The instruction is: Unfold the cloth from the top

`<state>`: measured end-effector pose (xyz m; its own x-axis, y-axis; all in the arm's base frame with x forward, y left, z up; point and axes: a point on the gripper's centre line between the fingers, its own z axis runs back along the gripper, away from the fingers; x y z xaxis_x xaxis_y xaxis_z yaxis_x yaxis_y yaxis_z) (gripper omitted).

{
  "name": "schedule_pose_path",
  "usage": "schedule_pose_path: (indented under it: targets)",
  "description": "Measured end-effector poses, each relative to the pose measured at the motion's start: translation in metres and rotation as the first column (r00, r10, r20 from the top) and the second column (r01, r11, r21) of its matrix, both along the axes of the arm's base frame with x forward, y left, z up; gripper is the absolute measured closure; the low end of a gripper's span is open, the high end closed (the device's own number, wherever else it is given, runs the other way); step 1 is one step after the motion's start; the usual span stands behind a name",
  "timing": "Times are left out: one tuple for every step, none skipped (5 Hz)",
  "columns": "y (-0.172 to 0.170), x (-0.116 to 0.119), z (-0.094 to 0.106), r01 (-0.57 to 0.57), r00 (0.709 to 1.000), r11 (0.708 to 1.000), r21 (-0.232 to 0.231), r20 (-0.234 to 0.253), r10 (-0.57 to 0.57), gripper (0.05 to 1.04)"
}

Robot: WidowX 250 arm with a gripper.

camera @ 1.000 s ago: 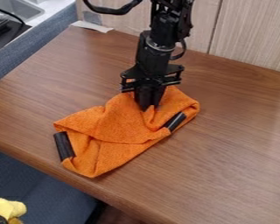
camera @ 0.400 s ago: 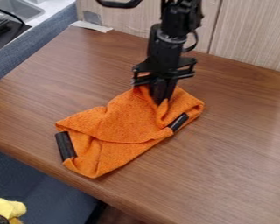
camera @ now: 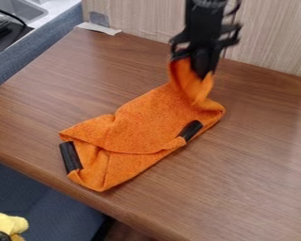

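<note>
The unfolding looks begun but far from finished. At one o'clock, the gripper [camera: 202, 73] has its fingers closed on a raised pinch of the orange cloth [camera: 143, 122], whose body slants across the middle of the worktop [camera: 253, 188] towards seven o'clock. What's left, I'd judge, is opening that top part outward and laying it flat; the creased folds towards seven o'clock look unopened, and may need their own pull.

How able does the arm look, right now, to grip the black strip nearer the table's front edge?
Probably not able: the claw is gripping the raised far end of the cloth and would likely have to let go first, though nothing covers the strip.
</note>
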<state>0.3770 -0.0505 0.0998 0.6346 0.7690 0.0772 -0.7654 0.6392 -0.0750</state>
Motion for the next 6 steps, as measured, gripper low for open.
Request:
schedule_pose_path:
  targets:
    - [-0.017, 0.022, -0.004, 0.03, 0.999, 1.0, -0.008, 0.014, -0.03, 1.01]
    - [-0.027, 0.043, -0.009, 0.04, 0.999, 0.999, -0.015, 0.033, -0.039, 1.01]
    - [-0.03, 0.057, -0.03, 0.032, 0.999, 0.999, -0.011, 0.023, -0.032, 1.01]
    - [-0.031, 0.068, -0.045, 0.027, 0.999, 1.0, -0.011, 0.036, -0.027, 1.01]
    - [-0.033, 0.076, -0.055, 0.021, 0.999, 1.0, -0.011, 0.03, -0.021, 0.991]
    - [-0.035, 0.081, -0.059, 0.062, 0.998, 0.998, -0.005, -0.021, -0.062, 0.817]
